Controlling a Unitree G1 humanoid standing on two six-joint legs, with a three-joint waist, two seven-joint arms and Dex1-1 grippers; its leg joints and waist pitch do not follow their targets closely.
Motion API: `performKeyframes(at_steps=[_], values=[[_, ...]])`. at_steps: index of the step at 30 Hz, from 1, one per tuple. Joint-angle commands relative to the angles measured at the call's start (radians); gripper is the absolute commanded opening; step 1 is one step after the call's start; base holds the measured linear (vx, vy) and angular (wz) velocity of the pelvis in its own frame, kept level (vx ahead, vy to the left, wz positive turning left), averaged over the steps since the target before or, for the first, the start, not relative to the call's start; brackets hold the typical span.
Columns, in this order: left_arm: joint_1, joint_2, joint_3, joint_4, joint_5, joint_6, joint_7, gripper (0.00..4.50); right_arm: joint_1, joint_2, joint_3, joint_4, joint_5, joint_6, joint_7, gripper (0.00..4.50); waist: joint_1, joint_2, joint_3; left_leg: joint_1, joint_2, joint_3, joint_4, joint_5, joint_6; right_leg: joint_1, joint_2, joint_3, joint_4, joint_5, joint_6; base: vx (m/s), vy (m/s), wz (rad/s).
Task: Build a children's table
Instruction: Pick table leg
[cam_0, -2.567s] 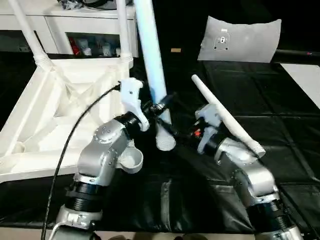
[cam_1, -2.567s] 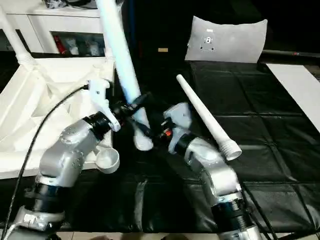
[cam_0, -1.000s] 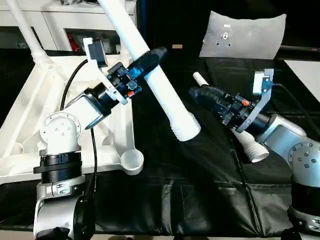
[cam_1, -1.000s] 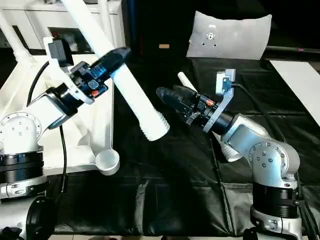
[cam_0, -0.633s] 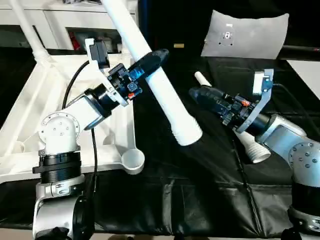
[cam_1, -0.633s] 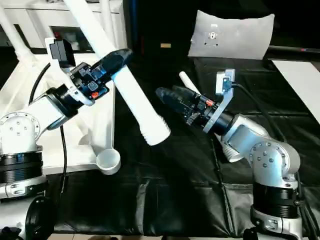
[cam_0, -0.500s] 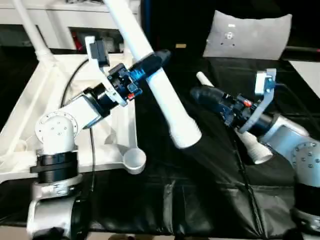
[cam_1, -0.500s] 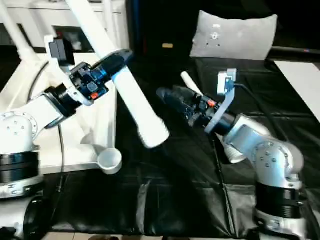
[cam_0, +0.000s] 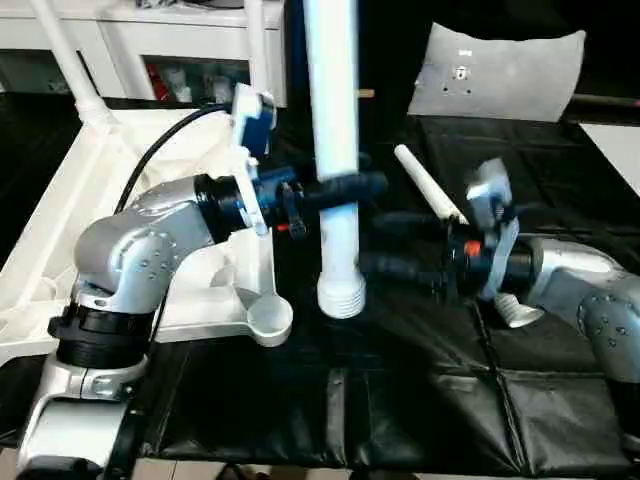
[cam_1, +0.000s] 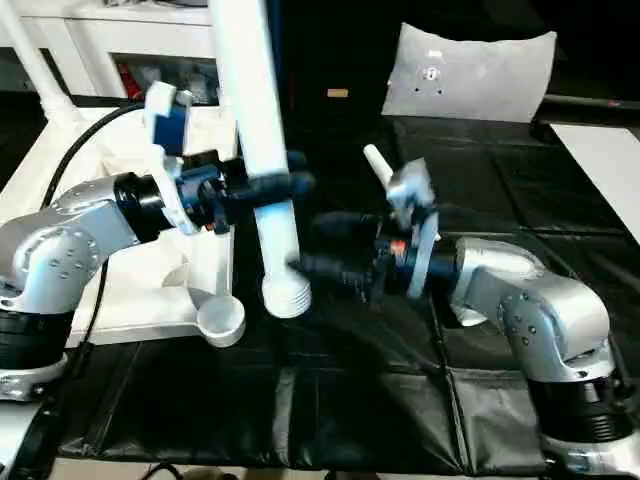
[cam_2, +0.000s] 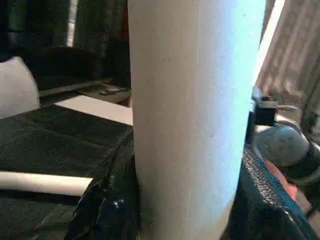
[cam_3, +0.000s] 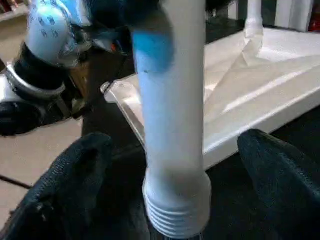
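Gripping smooth tapered white leg (cam_0: 335, 150), ribbed threaded end down

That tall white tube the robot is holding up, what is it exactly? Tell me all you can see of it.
The table leg is a long, smooth, round tube of white plastic, ending below in a ribbed screw thread. It stands about upright, threaded end down, above the black mat beside the upturned table top's corner socket. The left gripper clamps its middle; the right gripper's open fingers flank its lower end.

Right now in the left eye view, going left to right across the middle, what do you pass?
Upturned white table top → left hand shut on the upright leg → open right hand → loose leg lying on the black mat.
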Motion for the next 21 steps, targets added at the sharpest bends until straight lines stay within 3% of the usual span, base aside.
performKeyframes(at_steps=[1, 5, 6, 11, 12, 21], values=[[-0.011, 0.020, -0.031, -0.035, 0.020, -0.031, -0.062, 1.84, -0.016, 0.005, 0.017, 0.023, -0.031, -0.034, 0.012, 4.50, 0.001, -0.006, -0.070, 0.002, 0.058, -0.012, -0.059, 0.062, 0.058, 0.073, -0.100, 0.052, -0.060, -0.001, -0.236, 0.000, 0.000, 0.00], [-0.010, 0.031, -0.061, -0.059, 0.024, -0.043, -0.111, 1.84, -0.025, 0.007, 0.042, 0.026, -0.033, -0.059, 0.070, 4.50, 0.001, -0.006, -0.070, 0.002, 0.059, -0.012, -0.059, 0.043, 0.051, 0.072, -0.098, 0.051, -0.060, -0.025, -0.232, 0.000, 0.000, 0.00], [-0.032, 0.013, -0.061, -0.034, 0.028, -0.051, -0.104, 1.84, -0.017, -0.011, 0.091, 0.012, -0.062, -0.092, 0.122, 4.50, 0.002, -0.005, -0.070, 0.003, 0.060, -0.012, -0.059, 0.034, 0.051, 0.072, -0.098, 0.051, -0.060, -0.031, -0.234, 0.000, 0.000, 0.00], [-0.042, 0.007, -0.064, -0.010, 0.039, -0.066, -0.125, 1.84, -0.023, 0.004, 0.120, 0.031, -0.097, -0.123, 0.129, 4.50, 0.002, -0.004, -0.070, 0.001, 0.059, -0.014, -0.058, 0.030, 0.050, 0.072, -0.097, 0.050, -0.061, -0.033, -0.233, 0.000, 0.000, 0.00], [-0.044, 0.006, -0.066, -0.005, 0.043, -0.072, -0.130, 1.84, -0.027, 0.010, 0.123, 0.037, -0.102, -0.129, 0.131, 4.19, 0.001, -0.003, -0.070, 0.001, 0.059, -0.014, -0.058, 0.028, 0.047, 0.071, -0.097, 0.050, -0.061, -0.038, -0.233, 0.000, 0.000, 0.00], [-0.046, 0.005, -0.075, -0.008, 0.051, -0.075, -0.158, 1.84, -0.046, 0.048, 0.130, 0.084, -0.119, -0.158, 0.134, 3.43, 0.000, -0.002, -0.070, 0.002, 0.060, -0.014, -0.058, 0.025, 0.047, 0.070, -0.096, 0.049, -0.059, -0.021, -0.247, 0.000, 0.000, 0.00]])
